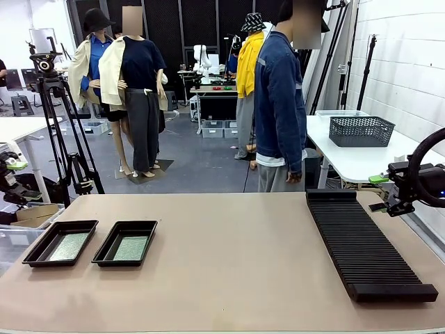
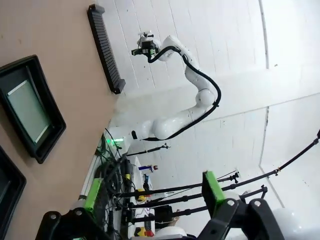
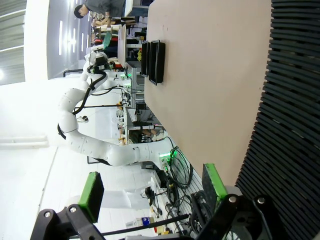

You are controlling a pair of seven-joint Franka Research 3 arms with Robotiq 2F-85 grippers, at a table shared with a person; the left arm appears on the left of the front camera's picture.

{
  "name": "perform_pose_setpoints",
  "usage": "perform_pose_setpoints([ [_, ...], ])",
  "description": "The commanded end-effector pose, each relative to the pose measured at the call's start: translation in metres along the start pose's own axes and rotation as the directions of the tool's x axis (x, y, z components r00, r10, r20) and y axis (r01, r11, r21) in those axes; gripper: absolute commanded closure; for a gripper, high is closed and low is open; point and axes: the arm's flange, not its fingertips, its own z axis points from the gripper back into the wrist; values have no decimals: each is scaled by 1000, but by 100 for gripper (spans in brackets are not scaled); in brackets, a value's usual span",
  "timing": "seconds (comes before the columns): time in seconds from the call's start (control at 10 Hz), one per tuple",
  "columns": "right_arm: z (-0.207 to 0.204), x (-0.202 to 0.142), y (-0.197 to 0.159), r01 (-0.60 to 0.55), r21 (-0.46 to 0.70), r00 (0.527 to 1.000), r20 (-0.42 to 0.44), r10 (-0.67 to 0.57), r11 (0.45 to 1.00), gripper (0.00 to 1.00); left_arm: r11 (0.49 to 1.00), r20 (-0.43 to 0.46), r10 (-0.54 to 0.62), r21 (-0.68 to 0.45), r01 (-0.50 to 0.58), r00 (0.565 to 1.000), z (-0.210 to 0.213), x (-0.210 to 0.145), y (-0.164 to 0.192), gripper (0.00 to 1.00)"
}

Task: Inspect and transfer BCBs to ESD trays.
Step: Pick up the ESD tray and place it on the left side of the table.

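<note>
Resting near the table's left edge, two ESD trays [image 1: 60, 243] with BCBs [image 1: 131, 248], both claws wide, empty.

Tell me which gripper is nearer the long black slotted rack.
Right. The right gripper hangs open just off the slotted rack, by its far right end; the left gripper is across the table, beyond the trays.

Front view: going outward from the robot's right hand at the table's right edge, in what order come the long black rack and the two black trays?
1. The long black ribbed slotted rack, right beside the right hand.
2. The shallow glossy black tray nearer the middle, holding a green board.
3. The matching black tray at the far left, farthest.
</note>
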Motion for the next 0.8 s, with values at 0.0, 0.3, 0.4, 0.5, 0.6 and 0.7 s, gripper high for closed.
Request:
perform_pose_setpoints([
  [0.0,-1,0,1,10,-5,1000,2,-10,1000,0,999,-35,38,0,-38,999,9,10,7,0],
  [0.3,-1,0,1,10,-5,1000,2,-10,1000,0,995,-52,86,58,-83,995,0,13,4,0],
  [0.4,-1,0,1,10,-5,1000,2,-10,1000,0,999,-30,34,-19,-35,999,-9,9,14,0],
  [0.5,-1,0,1,10,-5,1000,2,-10,1000,0,999,-30,34,-19,-35,999,-9,9,14,0],
  [0.6,-1,0,1,10,-5,1000,2,-10,1000,0,999,-30,34,-19,-35,999,-9,9,14,0],
  [0.7,-1,0,1,10,-5,1000,2,-10,1000,0,999,-30,34,-19,-35,999,-9,9,14,0],
])
